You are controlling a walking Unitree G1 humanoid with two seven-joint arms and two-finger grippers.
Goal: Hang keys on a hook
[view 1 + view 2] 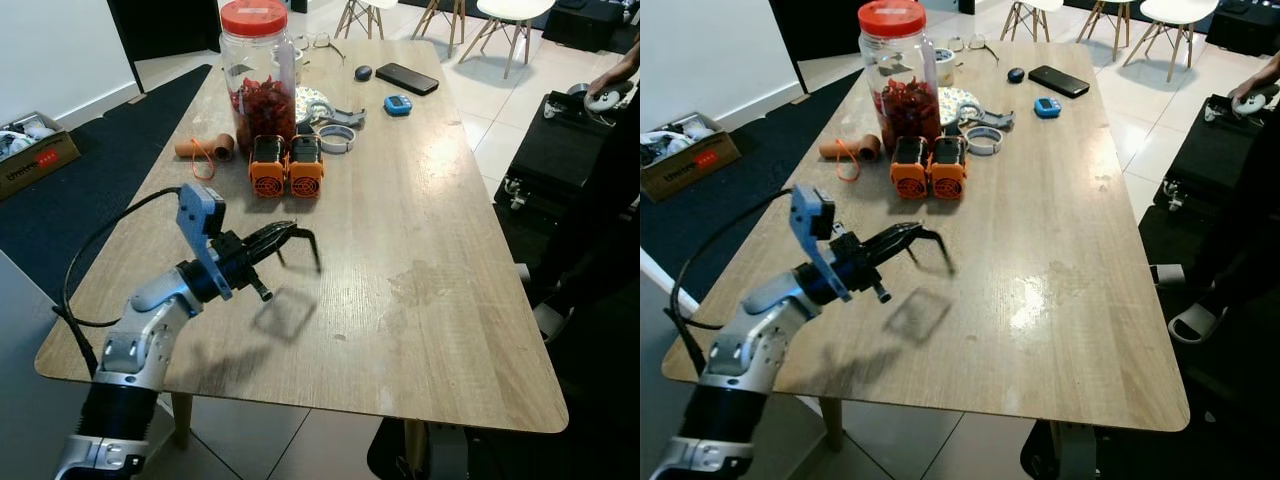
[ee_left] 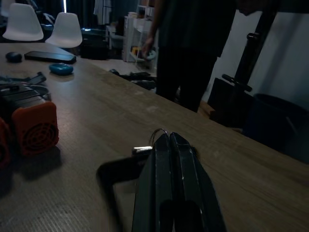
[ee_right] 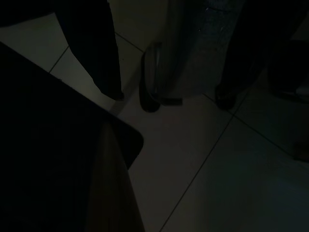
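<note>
The left gripper (image 1: pixel 296 238), pinched closed on the keys (image 2: pixel 153 143), is hovering mid-frame above the surface (image 1: pixel 430 200), hanging not yet done.

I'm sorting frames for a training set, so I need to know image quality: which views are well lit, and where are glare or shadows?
Left eye and right eye views: bright and sharp; the right eye shows a glare patch on the table, and the left gripper casts a soft shadow. Left wrist view: dim, its fingers blurred up close. Right wrist view: very dark, with floor tiles barely legible.
</note>
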